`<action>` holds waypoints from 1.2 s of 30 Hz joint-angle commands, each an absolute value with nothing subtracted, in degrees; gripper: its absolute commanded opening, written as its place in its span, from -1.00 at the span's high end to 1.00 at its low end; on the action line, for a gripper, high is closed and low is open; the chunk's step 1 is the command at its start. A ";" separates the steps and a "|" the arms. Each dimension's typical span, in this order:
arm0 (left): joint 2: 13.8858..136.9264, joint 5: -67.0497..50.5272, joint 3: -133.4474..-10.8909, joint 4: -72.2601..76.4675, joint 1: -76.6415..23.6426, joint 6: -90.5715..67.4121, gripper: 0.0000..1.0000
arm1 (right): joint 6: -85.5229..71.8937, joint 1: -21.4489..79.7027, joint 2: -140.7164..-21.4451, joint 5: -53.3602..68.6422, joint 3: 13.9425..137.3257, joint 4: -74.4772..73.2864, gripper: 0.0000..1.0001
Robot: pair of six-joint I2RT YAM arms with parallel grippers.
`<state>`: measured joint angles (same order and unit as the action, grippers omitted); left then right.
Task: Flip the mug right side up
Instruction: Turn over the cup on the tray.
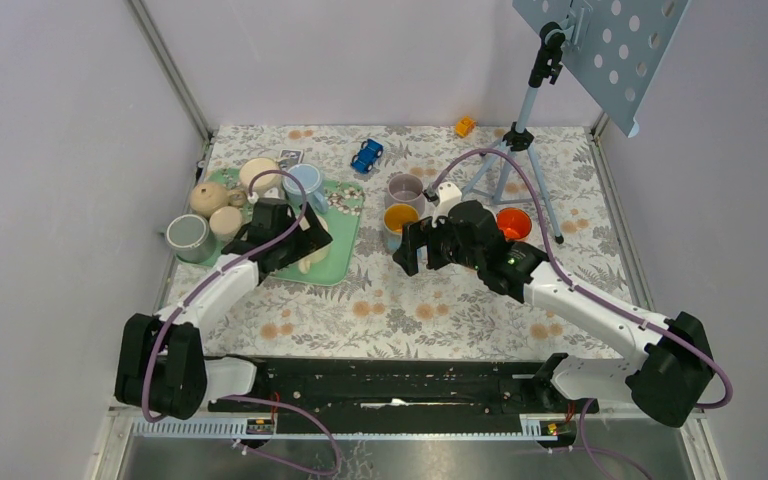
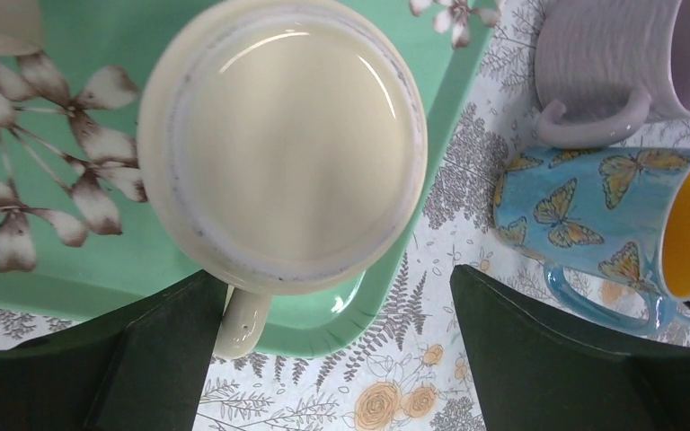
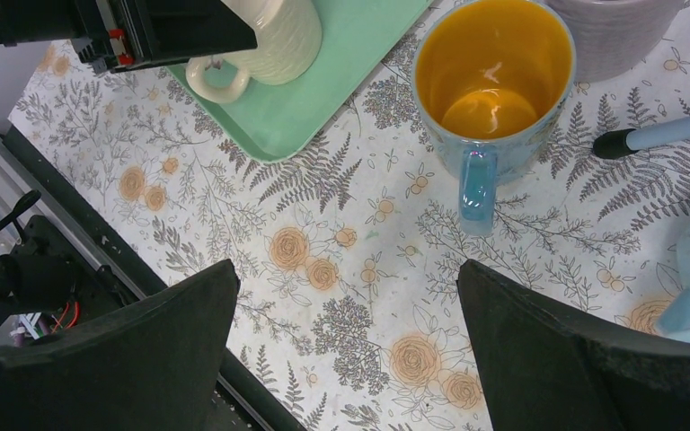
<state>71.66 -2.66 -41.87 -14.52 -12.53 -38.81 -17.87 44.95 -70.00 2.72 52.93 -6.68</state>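
Cream ribbed mug (image 2: 283, 144) is inverted: flat glazed base up, rim down on green tray (image 2: 117, 265). Sits at tray's 5 o'clock corner in top view. Handle (image 2: 241, 325) at 7 o'clock in left wrist view.

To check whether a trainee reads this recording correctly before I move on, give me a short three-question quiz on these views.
1. True or false: the cream ribbed ceramic mug stands base up on the mint-green tray.
2. The left gripper is: A) shut on the mug's handle; B) open above the mug; C) out of view.
3. Fill in: the blue butterfly-print mug ahead of the open right gripper is ___ inside.

Key: 1 true; 2 B; 3 yellow.
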 commanded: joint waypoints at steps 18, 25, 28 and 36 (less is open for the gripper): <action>77.02 9.26 -52.54 -25.52 -21.71 -32.32 -0.87 | -22.70 45.00 -63.45 -7.75 50.27 -3.48 -0.99; 78.26 10.63 -52.01 -26.75 -22.19 -30.65 -0.63 | -26.17 45.00 -61.61 -9.63 48.31 -0.89 -0.99; 79.51 11.29 -52.82 -27.40 -22.23 -29.56 -0.49 | -27.24 44.98 -60.89 -9.61 47.14 1.51 -0.99; 82.51 12.58 -55.38 -27.49 -22.22 -27.95 -0.15 | -28.65 45.00 -59.15 -7.14 44.37 6.68 -0.99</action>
<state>81.30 10.04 -51.79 -28.27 -22.11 -29.74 -27.20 44.95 -61.43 -7.53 45.28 0.80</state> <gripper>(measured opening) 0.601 0.994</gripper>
